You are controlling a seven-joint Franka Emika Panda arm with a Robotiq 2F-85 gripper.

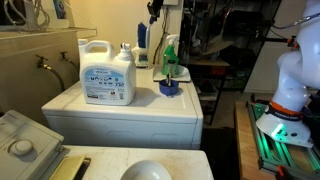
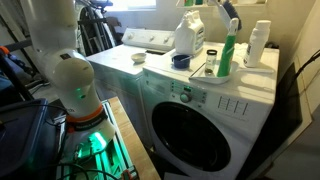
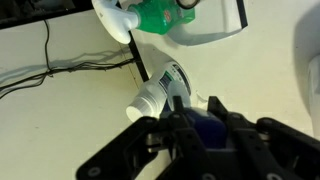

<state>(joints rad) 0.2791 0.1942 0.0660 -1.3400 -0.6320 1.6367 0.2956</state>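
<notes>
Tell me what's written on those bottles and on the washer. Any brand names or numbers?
No text here can be read for sure.
Jug: blue label with print, too blurred to read.
Green bottle: no legible text.
White bottle: markings too small to read.
Washer: control panel markings too small to read.

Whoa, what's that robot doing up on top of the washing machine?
A robot arm's gripper hangs over the top of the washing machine, close to a green spray bottle and a blue cup. A big white detergent jug and a small white bottle stand nearby. In the wrist view, something dark blue shows between its jaws, but I cannot tell if it is gripped.
</notes>
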